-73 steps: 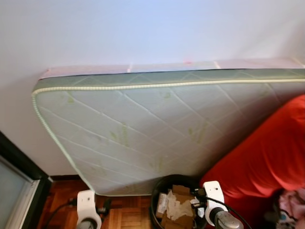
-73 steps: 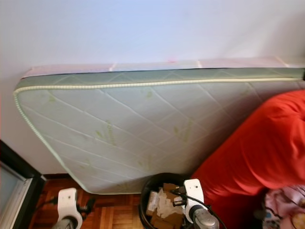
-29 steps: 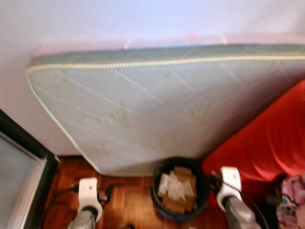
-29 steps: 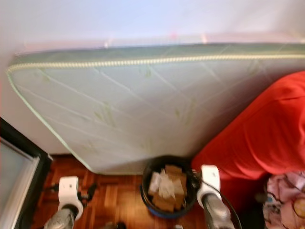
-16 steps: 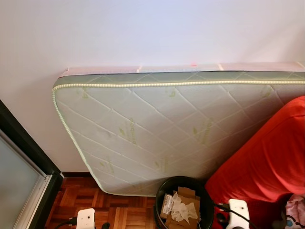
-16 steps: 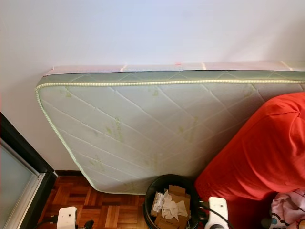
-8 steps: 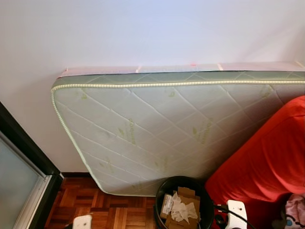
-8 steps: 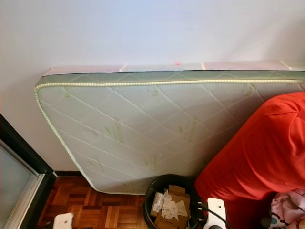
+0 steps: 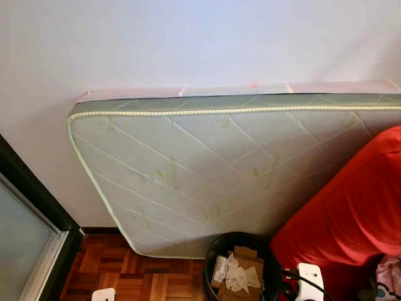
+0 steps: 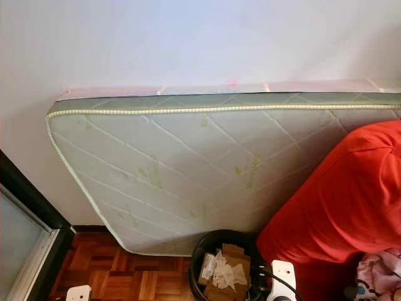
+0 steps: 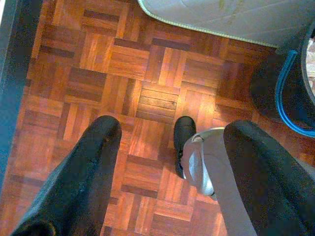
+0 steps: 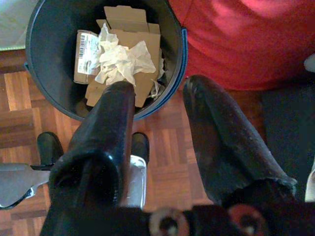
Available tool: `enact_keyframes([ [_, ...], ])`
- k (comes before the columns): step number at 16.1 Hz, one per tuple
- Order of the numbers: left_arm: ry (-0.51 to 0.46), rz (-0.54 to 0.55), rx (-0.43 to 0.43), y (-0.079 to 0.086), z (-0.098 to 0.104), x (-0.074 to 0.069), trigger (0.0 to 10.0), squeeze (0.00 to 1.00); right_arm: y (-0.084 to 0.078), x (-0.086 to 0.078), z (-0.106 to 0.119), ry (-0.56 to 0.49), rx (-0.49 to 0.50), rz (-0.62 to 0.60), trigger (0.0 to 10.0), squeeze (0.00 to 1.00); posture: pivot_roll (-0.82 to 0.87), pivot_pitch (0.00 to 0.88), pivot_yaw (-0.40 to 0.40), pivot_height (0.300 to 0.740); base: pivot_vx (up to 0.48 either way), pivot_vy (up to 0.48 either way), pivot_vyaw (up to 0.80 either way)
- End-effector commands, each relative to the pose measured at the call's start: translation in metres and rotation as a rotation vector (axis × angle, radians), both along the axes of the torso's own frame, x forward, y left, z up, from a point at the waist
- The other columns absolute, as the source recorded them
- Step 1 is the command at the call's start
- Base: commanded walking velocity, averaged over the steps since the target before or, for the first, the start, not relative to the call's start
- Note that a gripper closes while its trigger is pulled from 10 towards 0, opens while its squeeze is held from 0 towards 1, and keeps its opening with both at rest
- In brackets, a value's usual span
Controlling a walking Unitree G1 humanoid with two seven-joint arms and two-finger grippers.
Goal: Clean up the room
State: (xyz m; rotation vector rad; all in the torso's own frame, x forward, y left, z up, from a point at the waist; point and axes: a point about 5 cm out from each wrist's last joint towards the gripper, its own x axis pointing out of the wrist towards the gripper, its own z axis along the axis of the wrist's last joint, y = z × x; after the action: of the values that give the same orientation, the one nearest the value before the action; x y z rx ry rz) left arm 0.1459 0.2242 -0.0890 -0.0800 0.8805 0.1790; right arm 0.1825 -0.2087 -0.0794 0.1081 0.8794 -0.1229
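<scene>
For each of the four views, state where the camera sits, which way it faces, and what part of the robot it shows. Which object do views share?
Left eye: head, facing forward-down at mattress; wrist tops.
Right eye: same, offset; bin.
Left wrist: down at parquet floor; open left claw, a foot.
Right wrist: down at bin; open right claw.
Shared: the bin.

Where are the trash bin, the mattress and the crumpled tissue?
trash bin [image 12: 179,59]: right wrist view, on its right rim.
mattress [image 9: 207,163]: left eye view, on its quilted face.
crumpled tissue [image 12: 123,61]: right wrist view, on its middle, atop the cardboard.
</scene>
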Motion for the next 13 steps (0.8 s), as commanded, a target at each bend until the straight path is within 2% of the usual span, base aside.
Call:
enact_keyframes([
  [1, 0.035, -0.002, -0.002, -0.003, -0.004, -0.009, 10.0, 0.0, 0.001, -0.002, -0.001, 0.014, 0.005, 0.001, 10.0, 0.0, 0.0, 0.0, 0.016, 0.74, -0.247, 0.0, 0.0],
  [4, 0.042, 0.004, -0.006, -0.004, -0.006, -0.013, 10.0, 0.0, 0.0, -0.001, -0.001, 0.013, 0.005, 0.004, 10.0, 0.0, 0.0, 0.0, 0.011, 0.74, -0.269, 0.0, 0.0],
  [10, 0.051, 0.029, 0.001, 0.013, -0.006, -0.026, 10.0, 0.0, 0.0, -0.001, -0.001, 0.015, 0.006, 0.017, 10.0, 0.0, 0.0, 0.011, 0.004, 0.74, -0.271, 0.0, 0.0],
  [13, 0.057, 0.031, 0.001, 0.011, -0.007, -0.029, 10.0, 0.0, -0.001, -0.001, -0.001, 0.014, 0.003, 0.016, 10.0, 0.0, 0.0, 0.015, 0.001, 0.74, 0.0, 0.0, 0.0],
])
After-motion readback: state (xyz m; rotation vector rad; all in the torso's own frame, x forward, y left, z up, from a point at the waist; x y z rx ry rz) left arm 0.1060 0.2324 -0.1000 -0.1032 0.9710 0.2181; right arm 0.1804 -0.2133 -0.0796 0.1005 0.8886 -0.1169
